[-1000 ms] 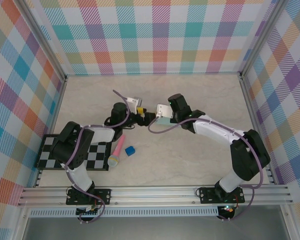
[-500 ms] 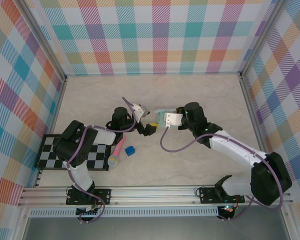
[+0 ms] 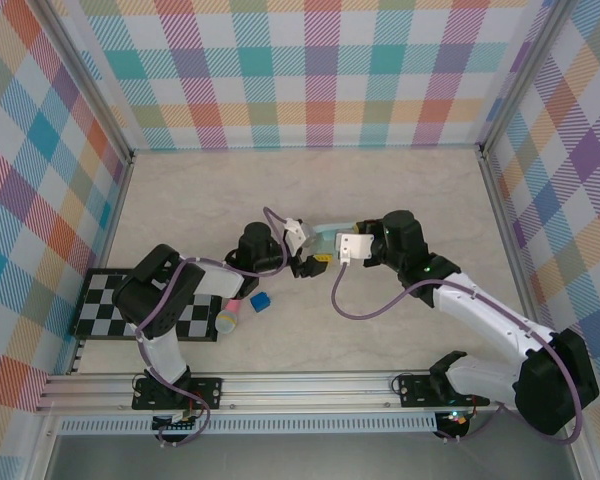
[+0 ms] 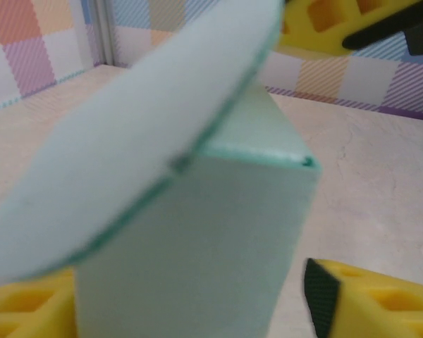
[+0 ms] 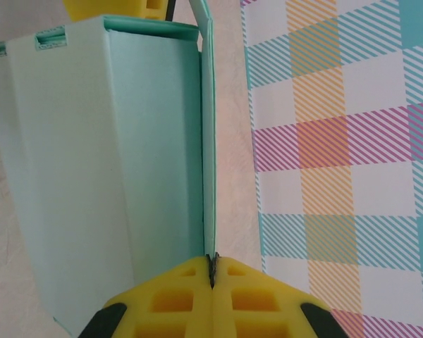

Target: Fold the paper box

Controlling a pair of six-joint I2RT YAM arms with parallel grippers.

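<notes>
The paper box point(image 5: 106, 176) is a pale mint card box, partly formed, with a rounded flap point(image 4: 127, 141) sticking up. It hangs low over the middle of the table point(image 3: 323, 234). My right gripper point(image 5: 213, 271) is shut on the edge of one thin side panel, and it sits at the box's right in the top view point(image 3: 338, 246). My left gripper point(image 4: 190, 303) straddles the box body with its jaws open. One yellow finger point(image 4: 370, 299) stands a small gap off the card. From above, the left gripper point(image 3: 312, 262) is at the box's near left side.
A small dark blue cube point(image 3: 260, 300) and a pink toy microphone point(image 3: 232, 308) lie just left of the grippers, near a checkerboard mat point(image 3: 100, 305). Plaid walls point(image 3: 320, 70) enclose the table on three sides. An aluminium rail point(image 3: 310, 390) runs along the near edge.
Both grippers and the box have moved right and slightly nearer. The left jaws have narrowed around the box body. The right gripper has stayed shut on the panel.
</notes>
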